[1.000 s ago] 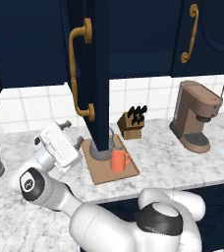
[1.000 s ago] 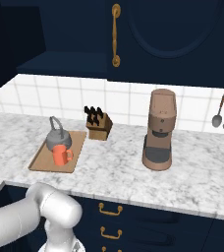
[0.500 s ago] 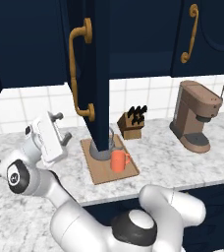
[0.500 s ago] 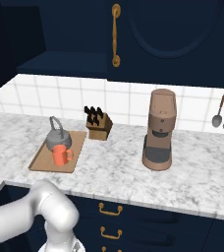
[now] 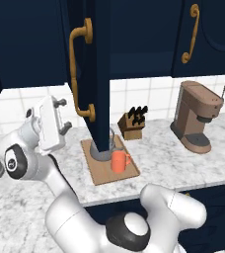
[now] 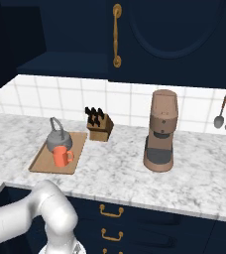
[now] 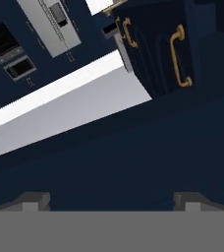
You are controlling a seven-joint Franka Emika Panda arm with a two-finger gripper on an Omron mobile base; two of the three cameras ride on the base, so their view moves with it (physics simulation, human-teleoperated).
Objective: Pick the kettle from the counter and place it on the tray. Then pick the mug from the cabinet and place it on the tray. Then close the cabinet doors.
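One round grey kettle (image 6: 59, 138), wooden tray (image 6: 43, 162)

This is a home kitchen — rendered, not filmed. A white-and-grey marbled surface (image 6: 135, 173) runs over dark navy base cabinets with brass drawer pulls (image 6: 111, 212), and navy wall cabinet doors (image 5: 97, 74) with long curved brass handles (image 5: 80, 74) hang above. Behind it is a white tiled backsplash (image 6: 130, 101). On the surface stand a brown coffee machine (image 6: 161, 130), a wooden knife block (image 6: 99, 124) and a wooden tray (image 6: 40, 161) carrying a grey kettle (image 6: 58, 137) and an orange mug (image 6: 61, 156) — plain household things. Ladles and spoons (image 6: 224, 111) hang on the wall at the right.
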